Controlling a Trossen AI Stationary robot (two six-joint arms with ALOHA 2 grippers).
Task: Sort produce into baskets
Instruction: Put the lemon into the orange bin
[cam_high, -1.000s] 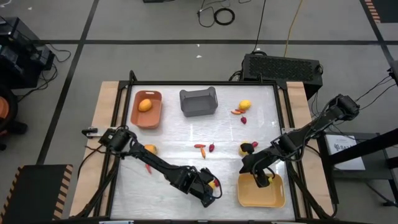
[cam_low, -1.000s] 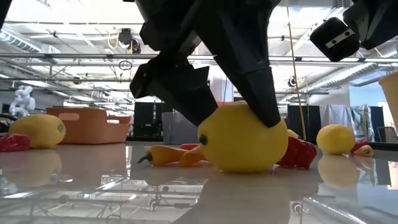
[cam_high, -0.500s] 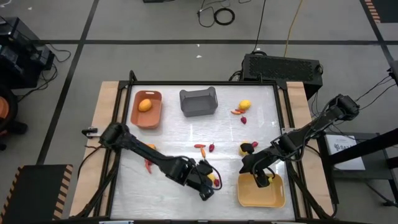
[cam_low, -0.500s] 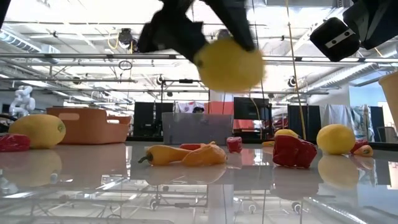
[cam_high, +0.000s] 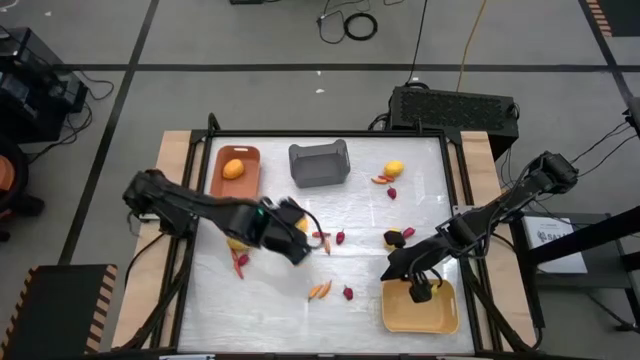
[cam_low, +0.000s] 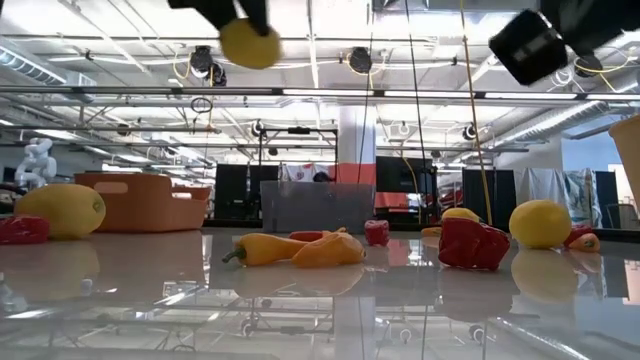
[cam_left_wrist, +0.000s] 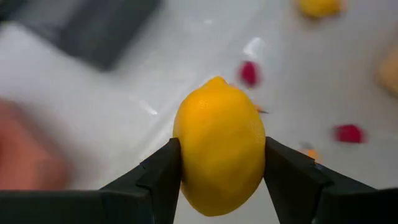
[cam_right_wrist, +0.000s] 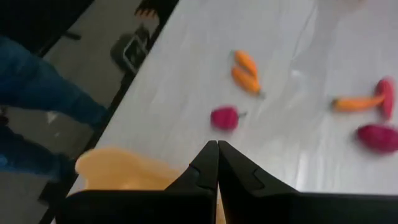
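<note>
My left gripper (cam_high: 298, 234) hangs over the table's middle left, shut on a yellow lemon (cam_left_wrist: 219, 146). In the low view the lemon (cam_low: 250, 42) is high above the table. My right gripper (cam_high: 421, 291) waits shut over the pale yellow basket (cam_high: 440, 318), touching nothing. The orange-brown basket (cam_high: 245, 188) holds one lemon (cam_high: 232, 168). The dark grey basket (cam_high: 320, 165) stands beside it. Loose on the table lie orange peppers (cam_high: 320, 290), a red piece (cam_high: 347, 293), a pepper (cam_high: 322, 238) with a berry (cam_high: 340, 238), and lemons (cam_high: 394, 169) (cam_high: 237, 242). My left gripper pinches the lemon between its two fingers (cam_left_wrist: 163, 175), one on each side of its belly (cam_left_wrist: 186, 155). The fingers slant down from the table's left side. The lemon's pointed end faces away from the wrist, and it hangs clear of the table.
A person's legs in blue trousers (cam_right_wrist: 37, 93) stand past the table's near edge. More fruit and red pieces (cam_high: 398, 237) lie close to my right arm. A red pepper (cam_high: 240, 262) lies under my left arm. Bare tabletop (cam_high: 270, 310) lies along the near left.
My left gripper has lifted the lemon off the table near the near edge. It has carried the lemon up and toward the far left, toward the orange-brown basket, tipping steeper as it went. The orange peppers and red piece beside that spot now lie uncovered.
</note>
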